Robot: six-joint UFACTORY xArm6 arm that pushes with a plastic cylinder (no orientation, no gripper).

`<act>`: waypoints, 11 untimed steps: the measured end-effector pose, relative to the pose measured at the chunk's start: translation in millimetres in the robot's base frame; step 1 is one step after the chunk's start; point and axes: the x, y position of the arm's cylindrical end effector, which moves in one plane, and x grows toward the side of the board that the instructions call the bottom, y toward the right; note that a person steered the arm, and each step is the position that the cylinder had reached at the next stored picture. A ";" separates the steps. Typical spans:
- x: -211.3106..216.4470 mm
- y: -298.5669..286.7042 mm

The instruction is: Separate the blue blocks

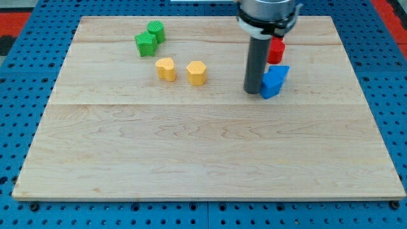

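Sitting at the view's upper right of the wooden worktop (210, 152), my tip (253, 91) is seen touching the left side of the two huddled blue blocks (274, 81), no fingers fitted, nothing held, red block (276, 49) just behind.

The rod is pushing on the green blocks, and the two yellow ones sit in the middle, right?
Not quite. In the camera view my tip is against the blue blocks at the view's right, not the green blocks, which sit untouched at the upper left. The two yellow blocks do sit near the middle.
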 end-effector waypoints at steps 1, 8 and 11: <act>17.2 17.9; -37.0 60.0; 35.0 75.8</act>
